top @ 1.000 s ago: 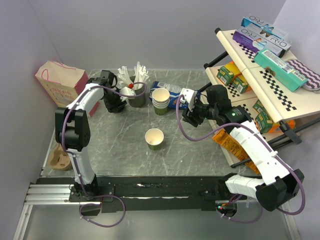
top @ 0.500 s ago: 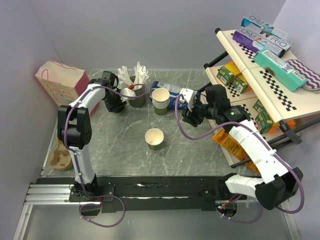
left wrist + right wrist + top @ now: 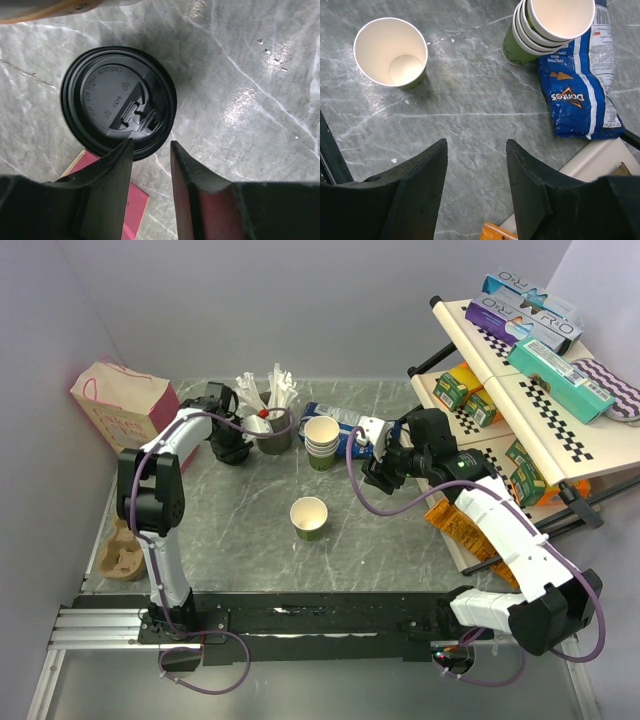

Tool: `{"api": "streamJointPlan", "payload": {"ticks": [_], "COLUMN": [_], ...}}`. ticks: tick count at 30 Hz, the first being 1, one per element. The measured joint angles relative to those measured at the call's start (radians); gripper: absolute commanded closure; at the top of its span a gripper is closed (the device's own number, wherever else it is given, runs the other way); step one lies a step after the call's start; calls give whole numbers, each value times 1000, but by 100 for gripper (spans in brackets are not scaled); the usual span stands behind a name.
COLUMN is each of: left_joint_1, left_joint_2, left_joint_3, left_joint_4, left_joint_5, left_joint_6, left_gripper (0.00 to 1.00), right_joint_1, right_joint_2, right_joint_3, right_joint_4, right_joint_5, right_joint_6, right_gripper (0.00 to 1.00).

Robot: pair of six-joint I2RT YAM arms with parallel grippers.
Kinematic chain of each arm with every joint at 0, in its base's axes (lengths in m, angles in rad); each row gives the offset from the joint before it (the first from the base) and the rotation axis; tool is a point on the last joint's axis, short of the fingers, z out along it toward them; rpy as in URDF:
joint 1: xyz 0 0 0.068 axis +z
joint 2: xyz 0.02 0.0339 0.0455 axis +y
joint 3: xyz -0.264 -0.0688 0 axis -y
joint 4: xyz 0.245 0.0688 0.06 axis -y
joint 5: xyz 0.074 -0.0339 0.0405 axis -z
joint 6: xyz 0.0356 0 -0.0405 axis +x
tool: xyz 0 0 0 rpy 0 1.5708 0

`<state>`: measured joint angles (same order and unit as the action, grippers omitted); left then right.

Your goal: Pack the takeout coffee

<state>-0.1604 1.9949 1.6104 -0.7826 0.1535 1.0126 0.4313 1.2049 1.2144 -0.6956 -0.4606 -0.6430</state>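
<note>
Narrowly parted and empty, the left gripper hangs near the bench's far-left corner — the black lid lies just ahead of its jaws; the right gripper, parted wider, sits well apart

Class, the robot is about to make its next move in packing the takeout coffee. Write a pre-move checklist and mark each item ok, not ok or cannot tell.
1. Left end effector open and empty: ok.
2. Black lid in plain sight just ahead of the left fingertips, with nothing covering it: ok.
3. A cup sits under that lid: cannot tell, as it is seen only from above.
4. Right end effector open, empty and apart from the stacked cups: ok.
5. Pink bag has its mouth open for packing: cannot tell.
</note>
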Motion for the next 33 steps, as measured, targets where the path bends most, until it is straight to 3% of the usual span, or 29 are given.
{"api": "streamJointPlan", "payload": {"ticks": [18,26,33], "left_joint_1": [-6,-7,-7], "left_joint_2": [30,30,30], "left_joint_3": [-2,-2,-2], "left_joint_4": [15,14,10], "left_joint_5": [-20,-21,-27], "left_joint_6": [14,15,14], "left_gripper": [67,85,90], "right_joint_1": [0,0,0], "right_joint_2": [12,29,30], "right_joint_3": [0,0,0], "right_joint_4": [0,1,3], "right_joint_5": [0,0,0], "right_joint_6": [0,4,7], "right_gripper": [42,42,42]}}
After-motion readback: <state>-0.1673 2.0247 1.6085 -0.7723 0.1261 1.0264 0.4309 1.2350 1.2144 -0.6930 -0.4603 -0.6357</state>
